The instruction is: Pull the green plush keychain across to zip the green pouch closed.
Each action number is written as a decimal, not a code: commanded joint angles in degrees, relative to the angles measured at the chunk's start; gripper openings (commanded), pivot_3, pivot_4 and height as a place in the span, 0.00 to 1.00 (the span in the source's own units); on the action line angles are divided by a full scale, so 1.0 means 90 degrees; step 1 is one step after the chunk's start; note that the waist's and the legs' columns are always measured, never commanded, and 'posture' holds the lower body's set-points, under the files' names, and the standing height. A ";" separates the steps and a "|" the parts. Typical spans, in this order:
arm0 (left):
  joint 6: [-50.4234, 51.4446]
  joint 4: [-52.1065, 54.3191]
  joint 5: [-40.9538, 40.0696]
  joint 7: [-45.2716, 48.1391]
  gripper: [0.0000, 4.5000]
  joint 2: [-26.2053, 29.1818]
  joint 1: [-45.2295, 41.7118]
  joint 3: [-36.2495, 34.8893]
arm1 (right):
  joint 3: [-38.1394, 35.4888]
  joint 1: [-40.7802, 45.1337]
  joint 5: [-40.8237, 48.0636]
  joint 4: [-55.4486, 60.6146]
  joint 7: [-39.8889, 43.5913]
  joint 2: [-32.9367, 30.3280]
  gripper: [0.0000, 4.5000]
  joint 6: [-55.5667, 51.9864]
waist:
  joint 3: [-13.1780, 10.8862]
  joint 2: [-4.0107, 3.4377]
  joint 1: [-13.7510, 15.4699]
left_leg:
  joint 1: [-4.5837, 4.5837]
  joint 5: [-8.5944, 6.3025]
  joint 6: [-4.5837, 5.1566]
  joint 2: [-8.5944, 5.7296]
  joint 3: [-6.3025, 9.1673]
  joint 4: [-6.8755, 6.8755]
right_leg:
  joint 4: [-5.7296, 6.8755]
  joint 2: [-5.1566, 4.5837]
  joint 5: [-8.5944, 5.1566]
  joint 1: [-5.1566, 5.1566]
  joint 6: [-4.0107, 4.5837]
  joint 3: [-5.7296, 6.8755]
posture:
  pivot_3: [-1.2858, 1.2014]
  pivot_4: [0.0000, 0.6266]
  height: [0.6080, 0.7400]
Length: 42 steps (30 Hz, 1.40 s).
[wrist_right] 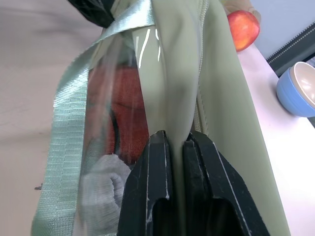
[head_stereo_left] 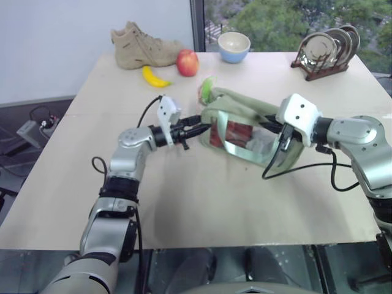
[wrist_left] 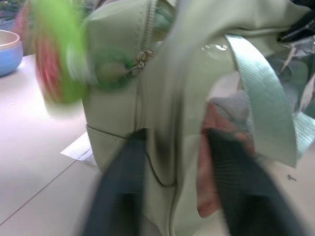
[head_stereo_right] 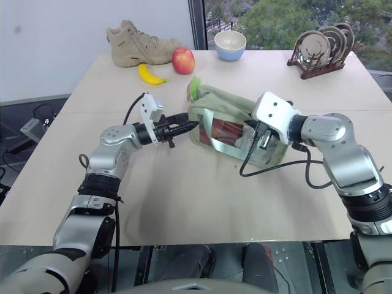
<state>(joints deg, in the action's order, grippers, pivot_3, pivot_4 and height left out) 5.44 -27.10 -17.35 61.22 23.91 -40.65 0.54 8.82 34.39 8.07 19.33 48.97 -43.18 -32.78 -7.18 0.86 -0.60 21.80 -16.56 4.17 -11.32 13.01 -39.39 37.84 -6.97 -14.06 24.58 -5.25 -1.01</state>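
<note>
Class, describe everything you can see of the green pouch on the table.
The green pouch is a pale sage, boxy soft bag with a clear window showing red and white contents, a woven strap and a zipper bearing the green plush keychain. It lies on the table. The right gripper pinches its fabric; the left gripper is partly open at its end.

1. Near half of the table (head_stereo_left: pixel 202 214): bare, open passage.
2. Centre: green pouch (head_stereo_left: pixel 242 125) blocks, both grippers at its ends.
3. Far edge: boot (head_stereo_left: pixel 142 46), banana (head_stereo_left: pixel 154 78), apple (head_stereo_left: pixel 187 62), bowl (head_stereo_left: pixel 234 47) crowd together.
4. Far right corner: plate rack (head_stereo_left: pixel 326 52); open tabletop between it and the bowl.
</note>
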 commanded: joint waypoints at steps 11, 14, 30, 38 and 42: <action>-0.0022 0.0081 -0.0323 0.0381 0.22 0.0524 0.0172 -0.0443 | -0.0075 -0.0063 0.0012 0.0094 0.0086 -0.0063 0.50 -0.0073 | 0.0000 0.0001 -0.0043 | -0.0001 0.0000 0.0000 0.0001 -0.0001 0.0002 | 0.0002 0.0000 0.0000 0.0003 0.0000 -0.0002 | 0.52 0.24 1.00; -0.0113 0.0033 -0.0354 0.0486 0.52 0.0631 0.0154 -0.0505 | -0.0072 -0.0067 0.0023 0.0085 0.0101 -0.0063 0.50 -0.0079 | 0.0000 0.0001 -0.0018 | -0.0002 0.0000 0.0000 0.0001 -0.0001 0.0003 | 0.0001 0.0001 0.0000 0.0005 0.0000 -0.0001 | 0.52 0.24 1.00; -0.1598 -0.1333 0.0898 -0.0237 0.53 0.0185 -0.0660 0.0023 | -0.0096 -0.0063 0.0093 0.0195 0.0120 -0.0071 0.02 -0.0221 | 0.0004 0.0007 -0.0002 | 0.0006 0.0000 0.0000 -0.0001 0.0000 -0.0003 | 0.0002 -0.0004 0.0000 0.0002 0.0000 0.0007 | 0.52 0.24 1.00; -0.2022 -0.1787 0.1140 -0.0370 0.36 -0.0069 -0.0797 0.0088 | -0.0130 -0.0136 0.0118 0.0355 0.0082 -0.0083 0.00 -0.0342 | 0.0005 0.0009 0.0006 | 0.0009 0.0000 0.0000 -0.0001 0.0001 -0.0004 | 0.0003 -0.0006 0.0000 0.0002 0.0000 0.0008 | 0.52 0.24 1.00; -0.2969 -0.2045 0.1587 -0.0823 0.02 0.0209 -0.1038 0.0078 | -0.0155 -0.0185 0.0125 0.0422 0.0065 -0.0084 0.00 -0.0385 | 0.0005 0.0009 -0.0008 | 0.0008 0.0000 0.0000 -0.0001 0.0001 -0.0004 | 0.0003 -0.0006 0.0000 0.0003 0.0000 0.0008 | 0.52 0.24 1.00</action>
<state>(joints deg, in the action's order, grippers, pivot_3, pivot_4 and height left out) -15.44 -45.27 -5.50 56.45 23.57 -47.33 1.35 8.21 33.45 8.67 22.07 49.48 -43.54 -35.80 -7.13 0.94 -0.67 21.87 -16.56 4.17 -11.32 13.01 -39.42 37.86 -7.02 -14.05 24.61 -5.25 -0.94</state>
